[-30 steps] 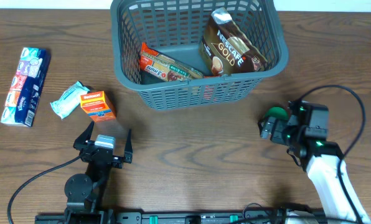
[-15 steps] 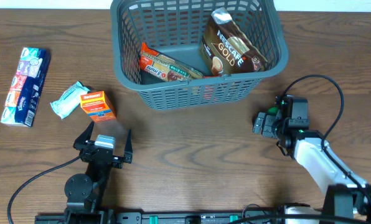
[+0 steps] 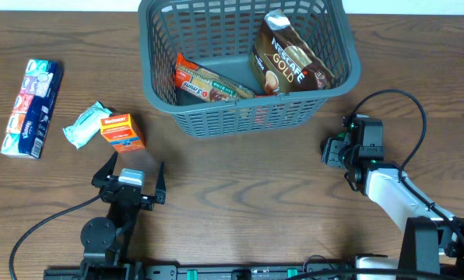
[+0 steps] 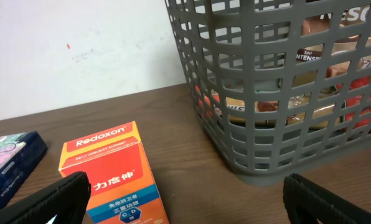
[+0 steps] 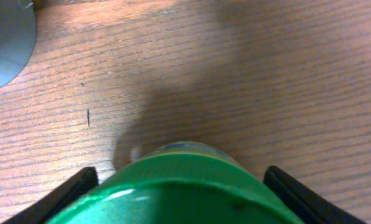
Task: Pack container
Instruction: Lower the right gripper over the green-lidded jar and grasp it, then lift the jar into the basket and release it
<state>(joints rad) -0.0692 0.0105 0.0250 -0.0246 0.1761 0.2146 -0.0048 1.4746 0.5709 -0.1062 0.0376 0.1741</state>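
Note:
The container, a large dark grey lattice basket, stands at the back centre and holds a Nescafe Gold pouch and a red snack pack. Its wall fills the right of the left wrist view, and a corner shows in the right wrist view. My right gripper is shut on a shiny green round object, standing on the table to the right of the basket. My left gripper is open and empty, just in front of an orange Redoxon box, which also shows in its wrist view.
A white and teal packet lies beside the orange box. A blue tissue pack lies at the far left and shows in the left wrist view. A black cable loops above the right arm.
My right gripper has moved left and a little toward the basket to reach the green object. The left arm has not moved.

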